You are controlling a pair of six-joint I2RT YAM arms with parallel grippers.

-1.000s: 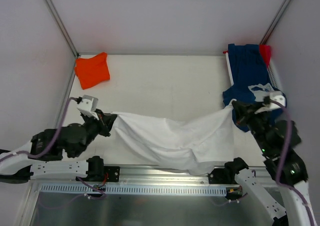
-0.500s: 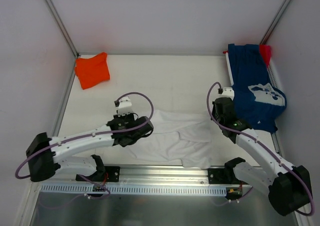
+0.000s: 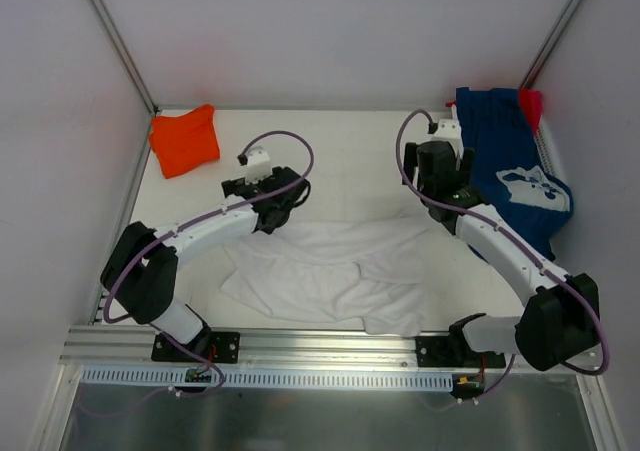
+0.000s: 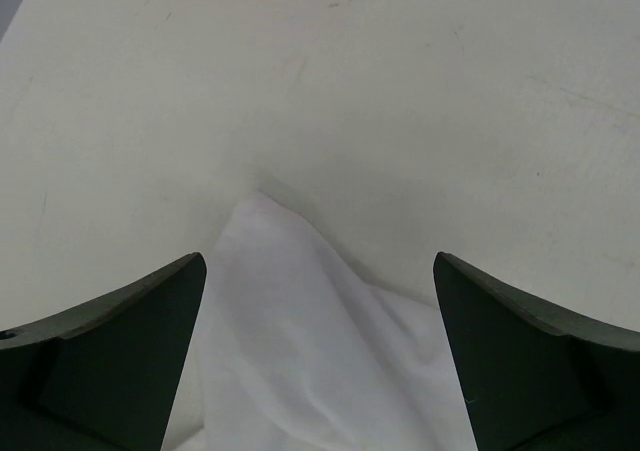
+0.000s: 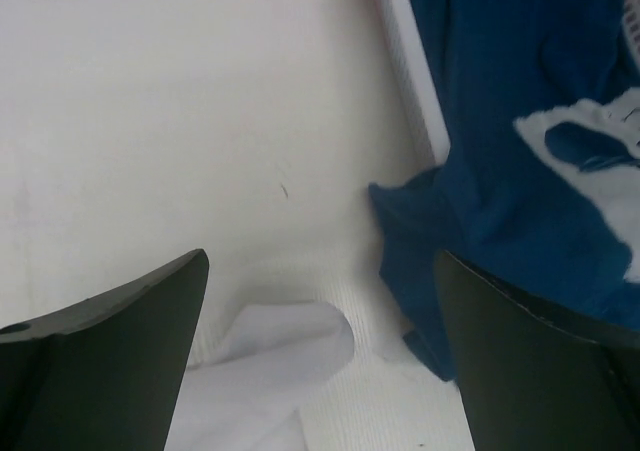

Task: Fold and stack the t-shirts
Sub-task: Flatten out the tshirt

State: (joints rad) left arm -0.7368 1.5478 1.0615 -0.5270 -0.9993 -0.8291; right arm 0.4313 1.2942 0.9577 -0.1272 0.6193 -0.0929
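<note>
Both arms stretch forward, elbows bowed outward. The left tool (image 3: 272, 207) hangs over the far-left corner of the white t-shirt (image 3: 330, 271), the right tool (image 3: 441, 185) over its far-right corner. Both gape wide and hold nothing. Only the wrist views show a shirt corner lying loose on the surface (image 3: 340, 151) under each gap. The navy t-shirt (image 3: 505, 161) lies right of the white one.

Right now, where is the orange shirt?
In the top view, the orange shirt lies folded in the far left corner of the table, apart from the white shirt spread near the front edge.
</note>
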